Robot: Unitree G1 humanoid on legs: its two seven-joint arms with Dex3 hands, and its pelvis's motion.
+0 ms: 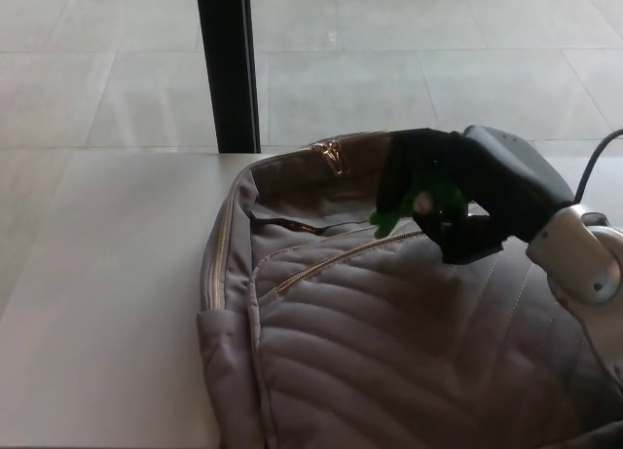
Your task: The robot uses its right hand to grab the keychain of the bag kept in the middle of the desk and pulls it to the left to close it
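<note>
Pale surface (107, 303) carrying a grey quilted bag (409, 342), which lies flat at the middle-right of the desk with its top edge toward a dark post (226, 64) and tiled floor (438, 79). The main compartment (311, 196) is zipped shut along the top. Gold zip teeth (212, 264) run down the bag's left edge, and a second gold line (331, 262) crosses the quilted front.

The right hand (453, 191) reaches in from the right over the bag. Its black fingers (404, 162) are curled and pinch a green keychain (391, 213), which pokes out below them just above the front zip line. A small gold pull (326, 155) sits apart on the top rim. Which track the keychain's slider rides cannot be told, since the hand covers it. The left hand is not in view.

Step in hand: drawing the slider leftward. Judged good practice is to hold the pinch firm and to pull low and along the curve of the teeth, not upward. That way the slider should run rather than lift the soft fabric. Nothing holds the bag down, so a smooth, steady draw should limit dragging it across the surface.
</note>
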